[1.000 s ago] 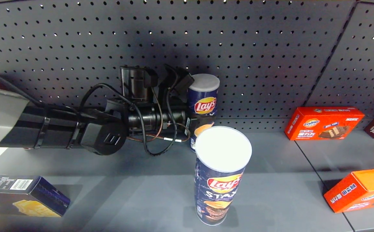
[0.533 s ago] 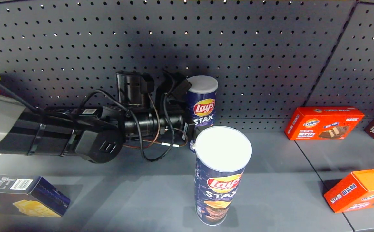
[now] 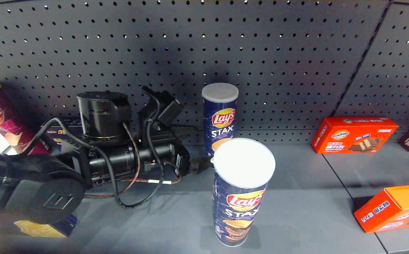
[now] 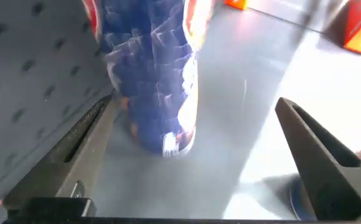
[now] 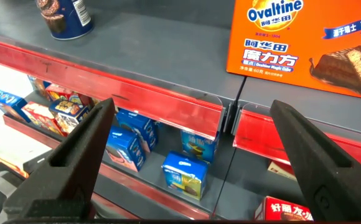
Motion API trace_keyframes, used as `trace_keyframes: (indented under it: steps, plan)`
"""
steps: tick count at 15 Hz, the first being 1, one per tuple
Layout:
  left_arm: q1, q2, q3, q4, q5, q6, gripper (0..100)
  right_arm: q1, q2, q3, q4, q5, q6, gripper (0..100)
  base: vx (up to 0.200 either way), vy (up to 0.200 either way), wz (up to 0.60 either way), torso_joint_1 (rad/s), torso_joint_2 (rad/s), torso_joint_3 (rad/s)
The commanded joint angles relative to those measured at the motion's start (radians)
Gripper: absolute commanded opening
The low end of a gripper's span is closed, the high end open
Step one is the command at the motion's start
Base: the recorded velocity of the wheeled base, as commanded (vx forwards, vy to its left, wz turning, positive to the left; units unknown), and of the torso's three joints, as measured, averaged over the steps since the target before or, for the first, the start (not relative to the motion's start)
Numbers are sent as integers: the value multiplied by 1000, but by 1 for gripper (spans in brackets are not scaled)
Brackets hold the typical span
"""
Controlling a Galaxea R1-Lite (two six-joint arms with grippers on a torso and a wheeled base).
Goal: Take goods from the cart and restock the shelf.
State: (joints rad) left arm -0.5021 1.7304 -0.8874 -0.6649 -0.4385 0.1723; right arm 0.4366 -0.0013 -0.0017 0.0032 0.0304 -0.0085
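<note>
Head view: a grey shelf (image 3: pixel 296 197) backed by a dark pegboard (image 3: pixel 278 53). Two blue cans stand upright on it, apart: the rear can (image 3: pixel 220 116) against the pegboard, the front can (image 3: pixel 241 190) near the shelf edge. Orange boxes (image 3: pixel 354 134) lie to the right; a purple can (image 3: pixel 0 116) and a dark box (image 3: pixel 38 227) to the left. The left arm lies level across the shelf. The left gripper (image 3: pixel 200 144) is spread, just beside the rear can and not touching it. The right gripper (image 5: pixel 193 106) is spread too, holding nothing, before a red strip (image 5: pixel 168 102) on the shelf edge.
</note>
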Motion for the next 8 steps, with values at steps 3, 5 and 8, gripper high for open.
trace_keyframes:
  steps: [3, 5, 8]
  plan:
    - [-6, -203, 111, -22, 95, -5, 100, 1, 1, 0, 0, 2, -1, 100, 0, 0, 0, 0, 0, 0]
    - [-19, -351, 196, -13, 139, -20, 100, 1, 1, 0, 0, 0, -1, 100, 0, 0, 0, 0, 0, 0]
    - [-64, -497, 324, -16, 242, -24, 100, 1, 1, 0, 0, 0, -1, 100, 0, 0, 0, 0, 0, 0]
